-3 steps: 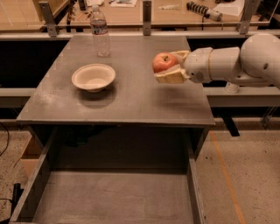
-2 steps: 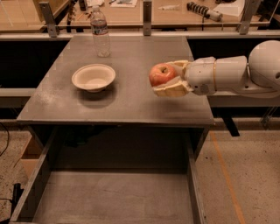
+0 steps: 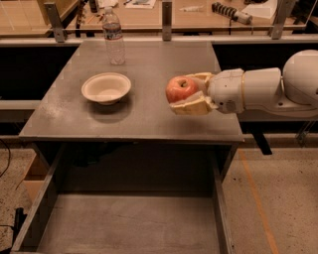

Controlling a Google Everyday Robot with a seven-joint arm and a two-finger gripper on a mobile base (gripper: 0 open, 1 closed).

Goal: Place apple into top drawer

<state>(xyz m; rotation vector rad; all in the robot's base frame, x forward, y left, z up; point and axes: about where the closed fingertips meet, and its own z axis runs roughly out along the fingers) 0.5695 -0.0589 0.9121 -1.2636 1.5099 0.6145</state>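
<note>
A: Where's the apple?
B: Pickup's done. The gripper holds it above the tabletop, fingers clamped around it.
A: What's left?
B: Moving it over the open top drawer and releasing.

No text, number or sign can be read; the water bottle at the back of the surface carries a label band, but its print is too blurred to make out; the gripper, over the right part of the surface and clasping the apple, shows only plain cream casing; the papers on the far bench are too small to read.
</note>
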